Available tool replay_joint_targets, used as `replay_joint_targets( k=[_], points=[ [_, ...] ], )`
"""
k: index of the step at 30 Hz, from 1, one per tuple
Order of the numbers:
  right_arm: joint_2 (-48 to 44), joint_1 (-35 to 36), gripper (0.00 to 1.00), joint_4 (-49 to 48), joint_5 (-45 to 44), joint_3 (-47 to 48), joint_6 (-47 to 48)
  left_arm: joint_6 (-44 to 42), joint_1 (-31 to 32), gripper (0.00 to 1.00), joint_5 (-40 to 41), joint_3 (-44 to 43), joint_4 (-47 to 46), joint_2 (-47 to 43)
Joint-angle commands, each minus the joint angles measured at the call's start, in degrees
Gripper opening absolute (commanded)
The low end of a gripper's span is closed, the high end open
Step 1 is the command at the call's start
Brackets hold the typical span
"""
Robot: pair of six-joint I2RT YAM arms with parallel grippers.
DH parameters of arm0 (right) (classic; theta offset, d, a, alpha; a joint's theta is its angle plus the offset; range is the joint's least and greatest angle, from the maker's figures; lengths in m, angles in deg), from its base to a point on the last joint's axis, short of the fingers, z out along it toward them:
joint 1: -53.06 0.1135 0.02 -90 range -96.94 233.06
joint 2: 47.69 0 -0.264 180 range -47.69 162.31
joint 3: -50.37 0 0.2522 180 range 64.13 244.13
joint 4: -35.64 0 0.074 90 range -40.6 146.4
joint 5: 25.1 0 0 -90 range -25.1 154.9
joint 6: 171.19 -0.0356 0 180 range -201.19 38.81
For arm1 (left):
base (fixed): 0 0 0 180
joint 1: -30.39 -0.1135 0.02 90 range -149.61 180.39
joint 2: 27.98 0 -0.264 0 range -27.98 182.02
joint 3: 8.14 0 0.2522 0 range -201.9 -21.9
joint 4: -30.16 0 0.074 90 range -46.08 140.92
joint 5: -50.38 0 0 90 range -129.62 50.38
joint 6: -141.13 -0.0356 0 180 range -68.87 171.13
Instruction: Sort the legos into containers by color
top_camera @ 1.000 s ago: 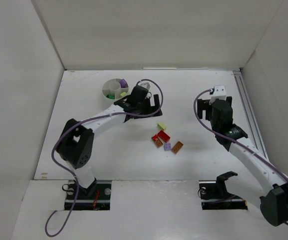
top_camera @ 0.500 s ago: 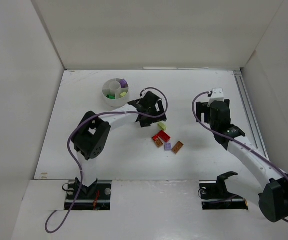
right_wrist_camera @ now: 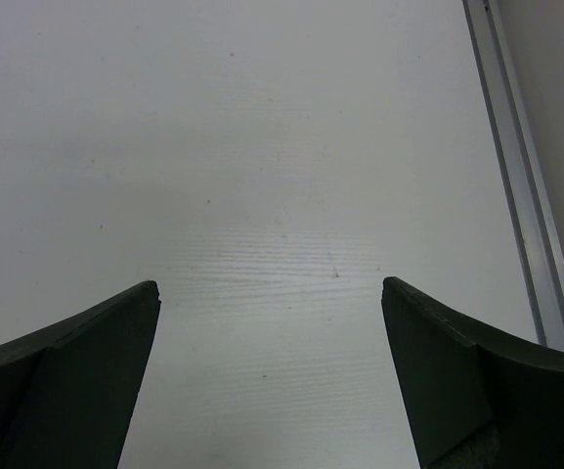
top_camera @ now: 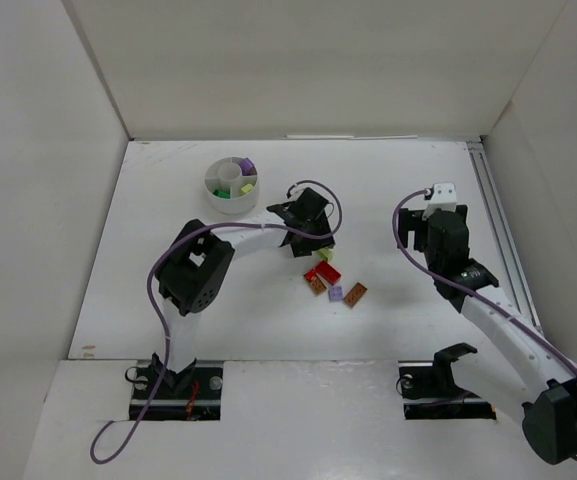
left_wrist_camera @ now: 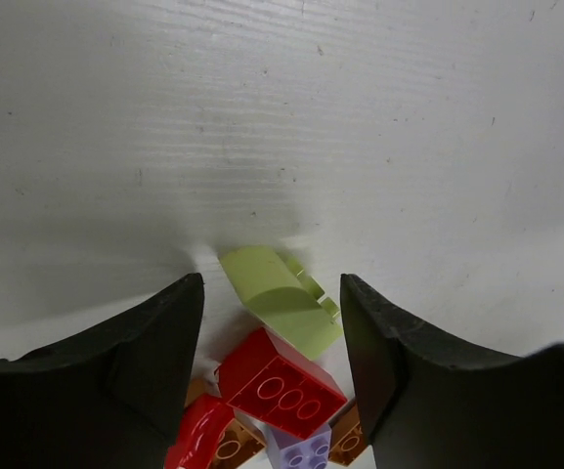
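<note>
Just beside pale yellow-green brick (left_wrist_camera: 280, 303), red brick (left_wrist_camera: 280, 384)

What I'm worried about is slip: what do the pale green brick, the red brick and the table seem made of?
The pale green brick: moulded plastic, satin; even colour, smooth rounded top. The red brick: plastic, glossier; crisp round studs with highlights. The table: probably white-painted wood, matte; faint grain lines and specks, though a laminate would look alike.

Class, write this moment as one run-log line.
left gripper: open, astride pale green brick | right gripper: open, empty | dish: holds some bricks
</note>
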Motion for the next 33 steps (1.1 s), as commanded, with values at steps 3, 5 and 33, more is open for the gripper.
replay_joint_targets(
  k=[3,5,33],
  points=[
    [-0.76,-0.35,1.0,-1.3,-1.52,-0.41,-0.73,0.72,1.56,0.51,2.4,-4.88,2.38,1.4],
    [-0.76,-0.35,1.0,-1.3,-1.52,-0.41,-0.73,0.19,2.08,0.49,3.28,-5.41,3.7,1.93],
    [-0.23,-0.35,1.0,-2.53,-1.52,-0.94,-0.12,-6.66,-2.46,0.03,22.18,-14.03,8.63,-5.0]
  ],
)
